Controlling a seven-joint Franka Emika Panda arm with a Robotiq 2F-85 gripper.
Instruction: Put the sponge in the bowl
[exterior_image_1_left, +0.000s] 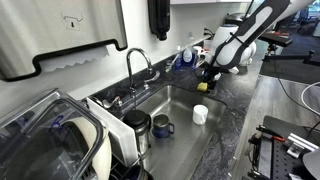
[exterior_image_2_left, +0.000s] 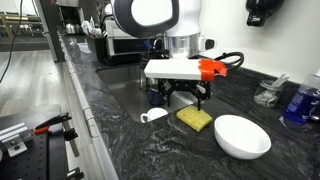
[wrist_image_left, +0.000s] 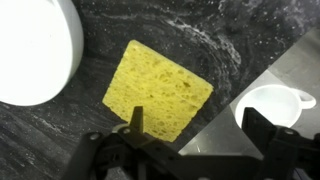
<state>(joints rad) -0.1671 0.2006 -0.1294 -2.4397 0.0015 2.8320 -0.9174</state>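
Two fingers (wrist_image_left: 135, 122) of the claw (wrist_image_left: 195, 128) stand spread wide in the wrist view, pinching nothing. One tip overlaps the near edge of the sponge (wrist_image_left: 158, 88); the other is off to the sponge's side. Sponge lies flat on the dark marbled table (wrist_image_left: 215, 40), outside the bowl (wrist_image_left: 35, 45) and just beside it, with a strip of table showing between them. Farther off, a white cup (wrist_image_left: 275, 103) stands in the sink (wrist_image_left: 290, 60), and in an exterior view a blue bottle (exterior_image_2_left: 300, 105) stands near the wall.
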